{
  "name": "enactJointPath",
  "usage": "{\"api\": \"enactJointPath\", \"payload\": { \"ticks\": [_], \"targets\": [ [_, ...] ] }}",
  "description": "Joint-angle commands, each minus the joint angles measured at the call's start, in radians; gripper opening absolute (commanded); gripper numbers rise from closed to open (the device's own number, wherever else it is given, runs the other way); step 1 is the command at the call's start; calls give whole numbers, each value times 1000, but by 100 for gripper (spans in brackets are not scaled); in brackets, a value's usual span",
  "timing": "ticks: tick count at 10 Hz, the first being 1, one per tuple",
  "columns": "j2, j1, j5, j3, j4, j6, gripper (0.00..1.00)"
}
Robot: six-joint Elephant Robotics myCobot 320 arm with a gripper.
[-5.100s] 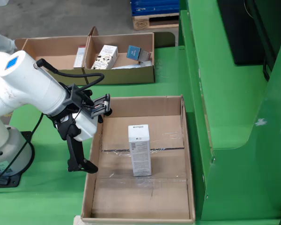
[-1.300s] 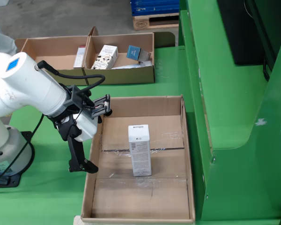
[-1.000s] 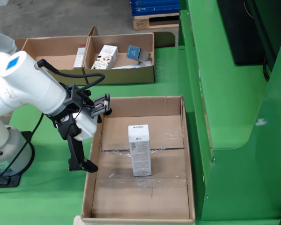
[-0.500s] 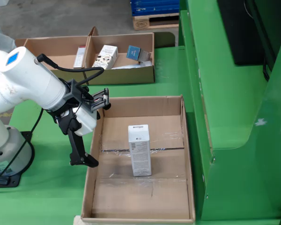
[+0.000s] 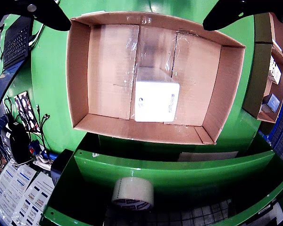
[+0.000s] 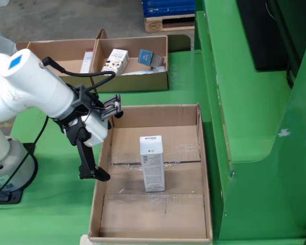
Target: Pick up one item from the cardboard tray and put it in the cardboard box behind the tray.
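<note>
One white carton, upright, printed top, tray

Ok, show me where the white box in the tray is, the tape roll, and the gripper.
white box (image 6: 152, 168), fixed view, on its front face.
tape roll (image 5: 132, 192), gripper view, on its top edge.
gripper (image 5: 134, 14), gripper view, midway between its two dark fingertips.
</note>
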Motion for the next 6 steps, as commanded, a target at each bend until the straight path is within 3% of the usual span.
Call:
{"api": "enactJointPath", "payload": {
  "ticks": [1,6],
  "targets": [
    [-24,-8,10,94,-1,-24,100],
    [-110,-31,39,228,-61,-59,100]
  ]
}}
